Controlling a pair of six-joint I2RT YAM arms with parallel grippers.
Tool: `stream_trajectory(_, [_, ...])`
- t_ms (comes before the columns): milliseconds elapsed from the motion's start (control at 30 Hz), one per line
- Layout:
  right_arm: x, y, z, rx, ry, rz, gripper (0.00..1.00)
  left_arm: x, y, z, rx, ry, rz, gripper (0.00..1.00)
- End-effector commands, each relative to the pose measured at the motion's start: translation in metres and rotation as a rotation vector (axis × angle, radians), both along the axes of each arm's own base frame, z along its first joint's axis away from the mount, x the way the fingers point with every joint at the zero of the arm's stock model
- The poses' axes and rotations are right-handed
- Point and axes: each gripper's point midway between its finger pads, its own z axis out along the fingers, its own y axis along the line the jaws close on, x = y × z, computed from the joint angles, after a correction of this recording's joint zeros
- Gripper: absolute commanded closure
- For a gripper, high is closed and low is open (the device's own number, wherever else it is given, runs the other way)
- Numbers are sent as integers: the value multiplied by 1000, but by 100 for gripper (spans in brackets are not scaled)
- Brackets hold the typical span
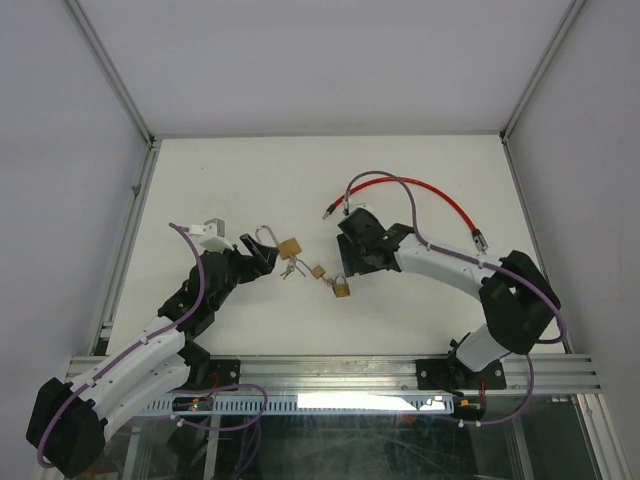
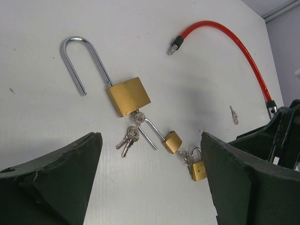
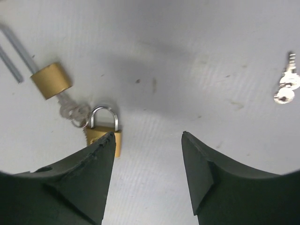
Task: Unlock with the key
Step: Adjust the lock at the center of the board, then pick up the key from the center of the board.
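Both jaws spread, empty; I'd centre my right pair on the small padlock (image 3: 99, 133) at eight o'clock.

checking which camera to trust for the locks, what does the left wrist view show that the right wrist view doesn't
Only left wrist: the large brass padlock with its long steel shackle swung open, the key bunch below it, and the red cable lock. Only right wrist: the right gripper up close, jaws apart, nothing between them. Both: the mid-sized brass padlock, the small brass padlock with its shackle closed, and apparently the same loose pair of silver keys.
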Motion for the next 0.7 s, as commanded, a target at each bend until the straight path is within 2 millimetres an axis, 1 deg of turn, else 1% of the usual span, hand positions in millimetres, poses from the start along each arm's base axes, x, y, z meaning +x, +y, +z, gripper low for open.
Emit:
stream_trajectory(0, [32, -39, 18, -34, -54, -41, 39, 2, 4, 3, -3, -18, 21, 12])
stream_trajectory(133, [51, -66, 10, -52, -34, -79, 39, 1, 4, 3, -5, -20, 20, 12])
stream_trajectory(333, [81, -93, 0, -33, -19, -144, 39, 1, 4, 3, -4, -21, 17, 12])
stream_trajectory(433, [92, -105, -9, -11, 8, -171, 43, 1, 3, 3, -5, -21, 16, 12])
stream_trajectory(667, [98, -112, -23, 12, 51, -171, 49, 1, 3, 4, -8, -23, 12, 12])
